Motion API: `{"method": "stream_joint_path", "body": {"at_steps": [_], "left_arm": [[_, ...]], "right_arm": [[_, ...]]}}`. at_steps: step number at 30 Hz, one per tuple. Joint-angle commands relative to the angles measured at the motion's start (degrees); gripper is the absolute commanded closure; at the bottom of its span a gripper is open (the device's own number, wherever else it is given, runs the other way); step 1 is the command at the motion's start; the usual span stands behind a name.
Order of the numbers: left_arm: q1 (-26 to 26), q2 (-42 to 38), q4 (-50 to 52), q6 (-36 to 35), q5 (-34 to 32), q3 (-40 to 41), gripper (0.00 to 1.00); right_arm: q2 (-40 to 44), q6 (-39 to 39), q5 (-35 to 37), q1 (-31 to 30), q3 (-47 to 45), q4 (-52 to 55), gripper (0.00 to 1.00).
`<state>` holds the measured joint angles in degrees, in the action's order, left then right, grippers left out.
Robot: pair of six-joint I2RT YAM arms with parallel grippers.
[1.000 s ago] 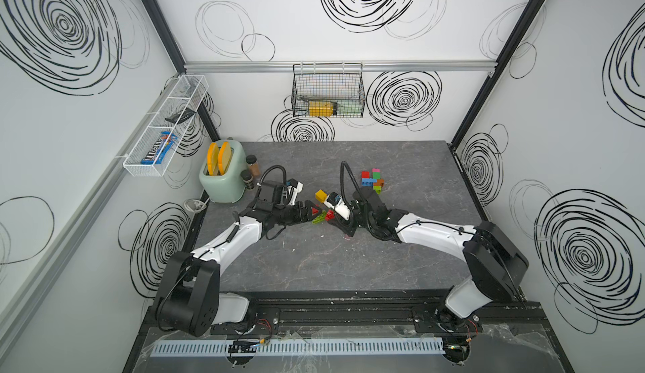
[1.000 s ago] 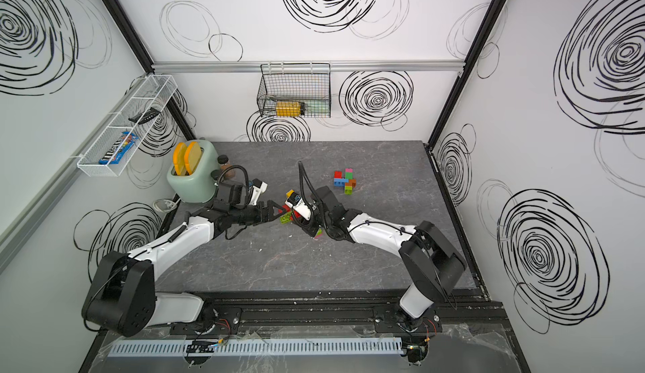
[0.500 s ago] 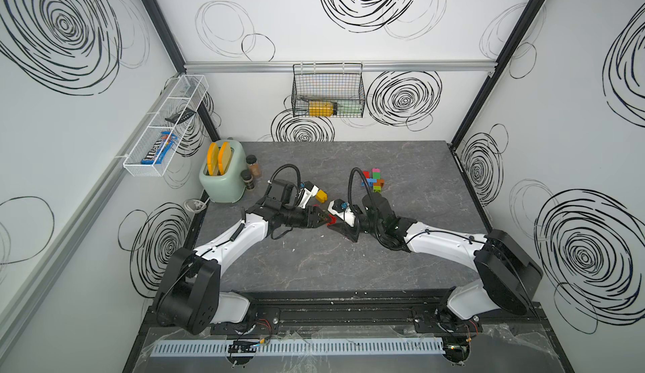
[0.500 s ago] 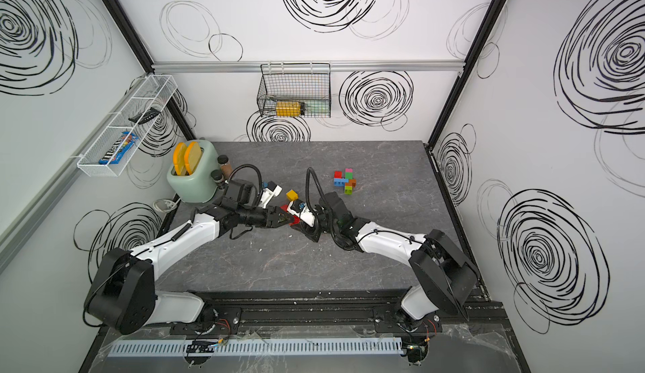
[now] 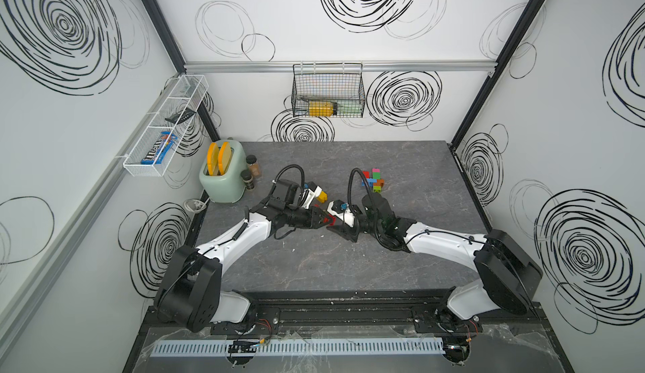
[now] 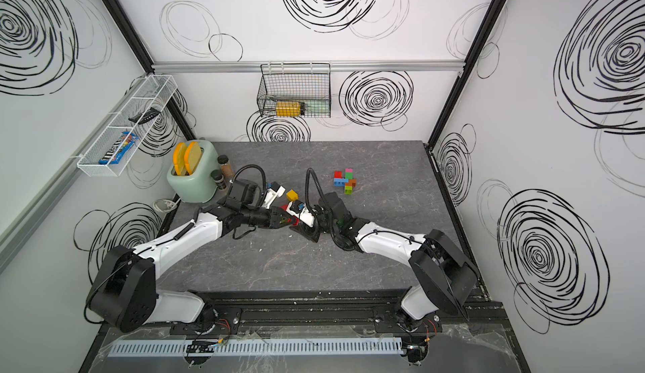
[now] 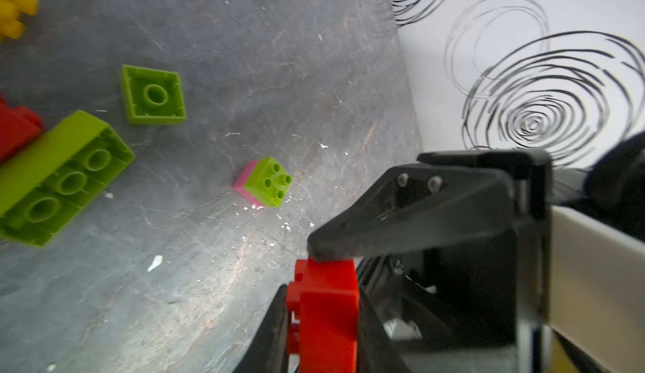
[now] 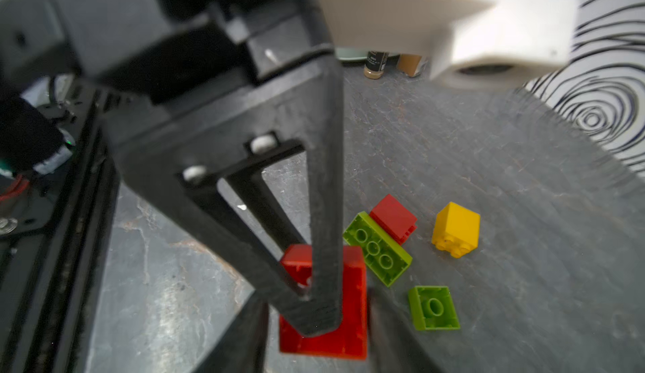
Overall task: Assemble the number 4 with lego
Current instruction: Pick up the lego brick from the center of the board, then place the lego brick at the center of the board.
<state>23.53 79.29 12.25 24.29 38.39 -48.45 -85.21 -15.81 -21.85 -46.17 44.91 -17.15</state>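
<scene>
Red brick (image 7: 330, 294) held btwn both hands, mid-desk (image 5: 349, 266). L hand (image 7: 321, 333) closed on it: one finger on the stud face, the other on the hollow underside. R hand (image 8: 319, 319) set around the same brick, fingers either side of its walls. One R fingertip (image 7: 324, 249) is seen touching the brick's edge. Whether the R hand grips or stands loose can't be told from the views. Hands are seen tip to tip in both top views.

Rest of the lego, on the desk:
- Lime oblong (image 8: 377, 249) laid underside up, 2nd red brick (image 8: 394, 219) touching its long side.
- Lime square (image 8: 434, 307) underside up, near the oblong, not touching.
- Yellow brick (image 5: 321, 196) tipped over, studs sideways, just beside the L arm's white cam mount.
- Pink-lime stack (image 7: 266, 183) stood alone, studs up.
- Brick cluster (image 5: 373, 179) (red, pink, blue, orange, green) located toward back right, well apart from the hands.

Toaster (image 5: 222, 172) and 2 jars (image 5: 252, 170) placed at back left.
</scene>
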Motion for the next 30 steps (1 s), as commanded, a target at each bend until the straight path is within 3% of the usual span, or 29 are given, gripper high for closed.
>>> {"method": "stream_joint_path", "body": {"at_steps": [1, 3, 5, 7, 9, 14, 17, 20, 23, 27, 30], "left_arm": [[3.67, -2.54, 2.9, -2.84, -23.01, -1.24, 1.0], [5.9, -2.73, 4.31, -1.09, -36.2, -0.16, 1.0], [7.25, -2.35, 6.41, 2.56, -48.01, 1.2, 1.0], [9.51, -1.74, 8.51, 5.02, -58.13, 2.06, 1.0], [12.58, -0.9, 10.54, 6.95, -65.79, 2.42, 1.0], [16.34, -0.36, 11.82, 10.83, -65.62, 5.84, 1.0], [18.62, 1.58, 14.61, 13.87, -69.02, 7.1, 1.0], [21.21, 6.51, 18.07, 15.9, -72.06, 6.32, 1.0], [23.38, 10.45, 19.48, 17.12, -73.02, 5.2, 1.0], [27.66, 17.3, 25.78, 20.17, -79.47, 1.06, 1.0], [30.37, 22.34, 30.48, 22.18, -81.95, -1.33, 0.92]], "right_arm": [[5.05, 3.62, -0.67, 1.31, -2.97, 0.79, 0.02], [8.23, 7.31, 1.88, 2.92, -6.23, -1.04, 0.03], [11.59, 13.98, 11.28, 3.93, -9.23, -3.09, 0.03], [13.58, 19.69, 19.88, 5.05, -10.67, -2.93, 0.03], [14.19, 23.84, 23.87, 6.87, -10.74, -0.72, 0.03], [13.87, 28.58, 29.25, 9.65, -7.33, 8.99, 0.03], [13.67, 29.08, 29.94, 10.56, -7.11, 10.25, 0.03], [13.53, 32.79, 35.06, 10.97, -6.33, 12.71, 0.03], [14.5, 33.46, 35.06, 12.01, -6.66, 12.62, 0.02], [16.31, 33.62, 36.22, 12.25, -7.68, 11.96, 0.03], [17.34, 33.24, 36.14, 12.38, -8.62, 11.54, 0.03]]}}
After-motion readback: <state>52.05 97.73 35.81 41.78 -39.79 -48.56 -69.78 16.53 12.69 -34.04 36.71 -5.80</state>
